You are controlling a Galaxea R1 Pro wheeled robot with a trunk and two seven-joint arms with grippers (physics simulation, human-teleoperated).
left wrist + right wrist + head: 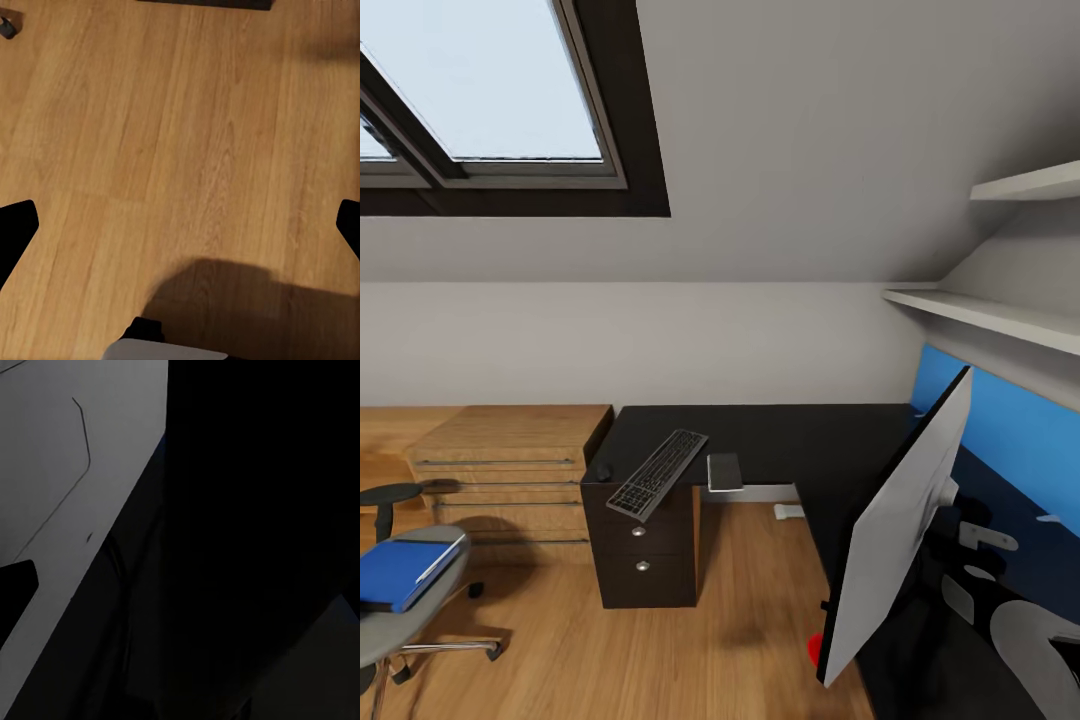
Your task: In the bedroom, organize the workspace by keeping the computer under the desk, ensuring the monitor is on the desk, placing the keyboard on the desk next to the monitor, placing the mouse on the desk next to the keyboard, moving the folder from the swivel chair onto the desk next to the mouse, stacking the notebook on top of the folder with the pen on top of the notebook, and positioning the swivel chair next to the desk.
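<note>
desk (780,440): keyboard (658,473) tilted on its corner, mouse (602,470) beside it; monitor (895,530) at right. chair (405,610): folder (400,570) on seat. left fingers (15,232) apart over floor (180,150); right gripper: cannot tell.

Black L-shaped bench (790,440) is sitting in the corner on the wood floor (740,620). Keyboard (658,473) is lying diagonally on it over the drawer unit, partly overhanging the front edge. Mouse (602,470) is resting just beside its left end. Notebook (725,471) is lying near the keyboard's right. Monitor (895,530) is standing tilted on the bench's right wing.
</note>
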